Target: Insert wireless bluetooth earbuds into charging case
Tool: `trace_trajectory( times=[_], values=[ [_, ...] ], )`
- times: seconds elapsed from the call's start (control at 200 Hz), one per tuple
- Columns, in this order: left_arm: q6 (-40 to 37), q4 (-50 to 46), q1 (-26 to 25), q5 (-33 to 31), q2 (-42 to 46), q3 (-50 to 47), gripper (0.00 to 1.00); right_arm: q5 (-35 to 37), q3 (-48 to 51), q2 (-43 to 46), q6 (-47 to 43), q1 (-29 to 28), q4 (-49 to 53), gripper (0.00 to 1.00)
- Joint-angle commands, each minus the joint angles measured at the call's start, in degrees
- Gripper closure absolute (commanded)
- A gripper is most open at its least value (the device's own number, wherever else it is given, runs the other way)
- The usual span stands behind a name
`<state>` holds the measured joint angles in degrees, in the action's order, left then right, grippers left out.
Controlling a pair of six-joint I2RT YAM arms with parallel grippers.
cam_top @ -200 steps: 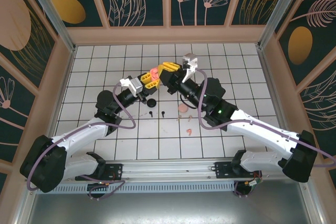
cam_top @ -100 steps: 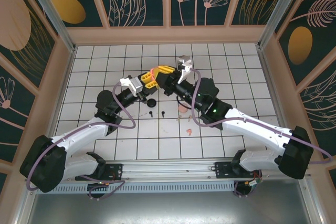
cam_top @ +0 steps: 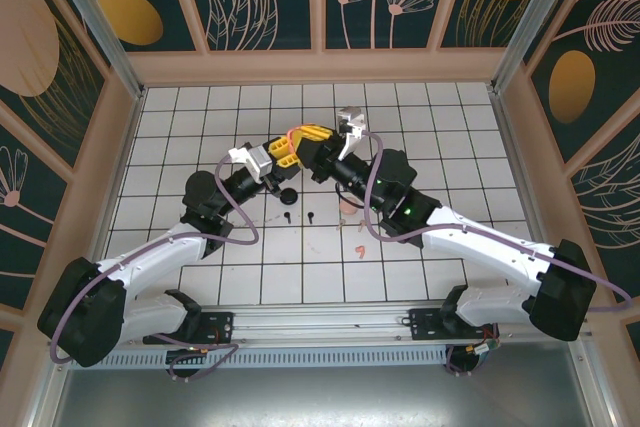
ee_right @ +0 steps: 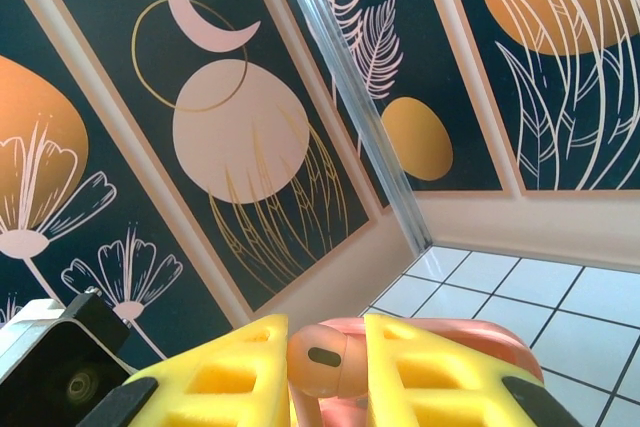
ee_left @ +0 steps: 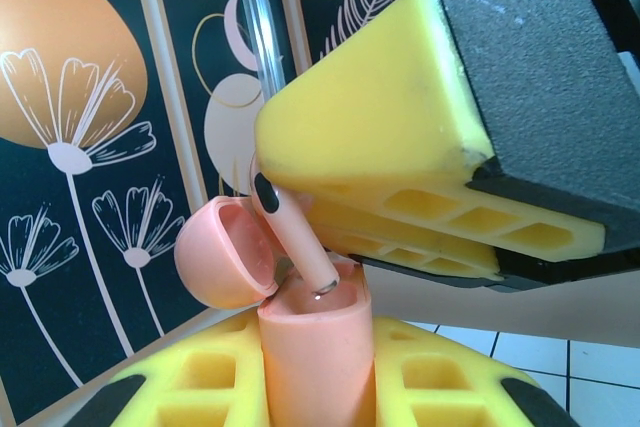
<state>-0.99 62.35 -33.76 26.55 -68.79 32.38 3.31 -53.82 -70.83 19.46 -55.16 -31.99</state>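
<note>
Top external shows both arms reaching in from the near edge and meeting above the middle of the tabletop (cam_top: 180, 117), forearms angled toward each other and wrists raised. The left pincer (cam_top: 284, 150) is pinching the case (cam_top: 293, 134), a pale pink capsule held clear of the tiles. The right pincer (cam_top: 316, 137) comes at the case from the right, and its yellow tips are close against the left one's. In the left wrist view the case stands upright between two yellow fingers (ee_left: 190, 387), and its rounded lid (ee_left: 222, 265) is hinged open and tipped to the left of the case. The right pincer is pinching a pink bud (ee_left: 292, 232), which slants stem-down with its metal tip at the mouth of the case. I cannot tell whether the tip is seated. The right wrist view has the bud's head, marked with a dark oval slot, clamped between that pincer's fingers with the case just behind it. On the tiles nearer the arm bases than the case lie a black disc (cam_top: 290, 196), black buds (cam_top: 286, 215) and loose pink buds (cam_top: 360, 249), all well apart from the case.
</note>
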Motion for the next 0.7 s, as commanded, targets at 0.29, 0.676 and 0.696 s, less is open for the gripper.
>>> trace_trajectory(
  times=[0.29,0.676,0.696],
  values=[
    [3.51,4.76,-0.74,-1.31,-0.01,2.6,1.0,0.47,3.1,-1.34,1.5,0.27,-3.29,0.79],
    [4.07,5.42,-0.83,-1.67,0.17,3.03,1.0,1.21,3.29,-2.63,-0.05,-0.1,-2.58,0.79],
    [4.04,5.35,-0.82,-1.61,0.15,3.06,1.0,1.35,3.2,-2.76,-0.24,-0.12,-2.51,0.79]
  ],
)
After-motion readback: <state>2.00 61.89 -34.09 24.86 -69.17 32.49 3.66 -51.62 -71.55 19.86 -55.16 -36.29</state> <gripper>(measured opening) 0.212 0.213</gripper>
